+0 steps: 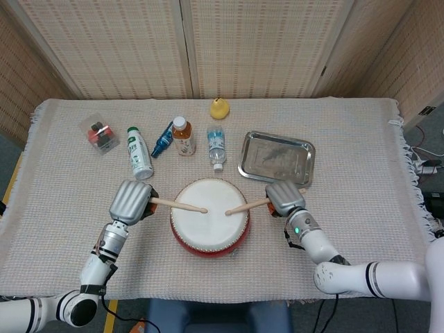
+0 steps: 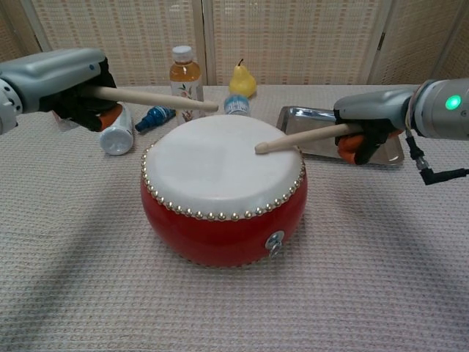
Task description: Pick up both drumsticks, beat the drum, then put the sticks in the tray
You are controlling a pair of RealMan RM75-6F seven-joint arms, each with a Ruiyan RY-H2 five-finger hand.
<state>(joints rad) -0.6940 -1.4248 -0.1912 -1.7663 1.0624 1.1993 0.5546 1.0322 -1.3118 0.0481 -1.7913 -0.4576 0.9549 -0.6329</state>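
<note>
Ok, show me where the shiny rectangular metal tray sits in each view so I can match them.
Head view: the shiny rectangular metal tray lies right of centre, up and right of the red drum with the white skin.
Chest view: the tray lies at right, partly behind the right hand.
Shared landmark: the yellow pear, left of the tray in both.

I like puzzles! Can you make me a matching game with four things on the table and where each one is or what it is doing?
Things:
1. pear
2. tray
3. right drumstick
4. left drumstick

Descriptions:
A. tip down at the drum skin
B. lifted above the drum
C. yellow, at the back of the table
D. shiny metal, nothing in it

Pairs: 1-C, 2-D, 3-A, 4-B
</note>
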